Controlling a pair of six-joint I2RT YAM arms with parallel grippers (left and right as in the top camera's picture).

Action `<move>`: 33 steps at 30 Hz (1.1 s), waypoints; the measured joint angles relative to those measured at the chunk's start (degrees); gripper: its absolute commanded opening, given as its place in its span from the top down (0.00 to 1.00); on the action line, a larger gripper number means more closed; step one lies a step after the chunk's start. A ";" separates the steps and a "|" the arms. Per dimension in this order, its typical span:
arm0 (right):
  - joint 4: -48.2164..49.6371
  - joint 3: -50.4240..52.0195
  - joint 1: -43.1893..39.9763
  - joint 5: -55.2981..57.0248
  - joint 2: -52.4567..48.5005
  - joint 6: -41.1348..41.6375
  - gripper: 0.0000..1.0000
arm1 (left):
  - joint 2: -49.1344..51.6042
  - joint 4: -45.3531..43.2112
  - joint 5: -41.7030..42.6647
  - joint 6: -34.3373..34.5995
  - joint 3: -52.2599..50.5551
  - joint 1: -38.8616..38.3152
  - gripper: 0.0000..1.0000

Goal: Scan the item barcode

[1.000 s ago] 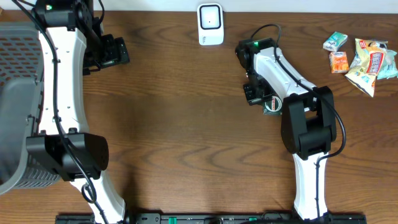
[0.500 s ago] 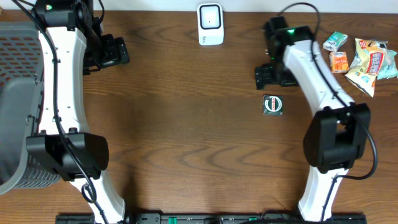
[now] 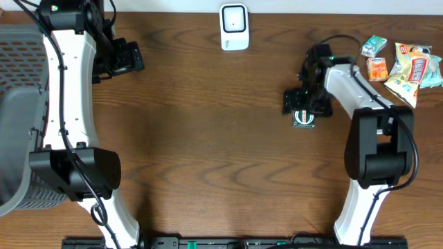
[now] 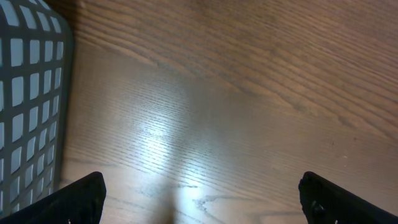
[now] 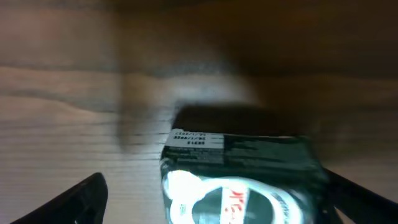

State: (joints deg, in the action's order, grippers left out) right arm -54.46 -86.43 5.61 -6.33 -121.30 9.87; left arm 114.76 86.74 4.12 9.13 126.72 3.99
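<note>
Hovers low over the packet (image 3: 303,119) with the right gripper (image 3: 299,107) spread wide, holding nothing. Straddles the packet, flat on the tabletop (image 3: 208,138) between the fingers (image 5: 68,202), below and right of the scanner (image 3: 234,26). Holds the left gripper (image 3: 128,57) wide apart and empty near the basket (image 3: 17,62).

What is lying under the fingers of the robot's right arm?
A small dark packet with a white round label lies flat on the wooden table, below the open right fingers. From overhead the fingers cover its top edge; its underside cannot be seen.
</note>
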 measured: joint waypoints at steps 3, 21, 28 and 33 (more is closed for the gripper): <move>2.10 0.74 0.02 -0.50 0.42 -1.81 0.30 | 0.00 0.02 0.00 0.00 0.00 0.00 0.02; 0.20 -9.57 9.64 -11.76 0.02 -17.59 0.21 | 0.00 0.00 -0.02 0.00 0.00 0.00 0.02; -6.47 -10.16 10.16 -5.81 0.02 -19.37 0.07 | 0.00 0.00 0.00 0.00 0.00 0.00 0.02; -6.34 -7.15 10.19 -0.48 0.02 -19.58 0.07 | 0.00 0.00 -0.02 0.00 0.00 0.00 0.02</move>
State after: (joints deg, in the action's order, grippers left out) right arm -60.80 -93.58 15.79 -6.81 -121.27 -9.72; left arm 114.76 86.74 4.10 9.13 126.72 3.99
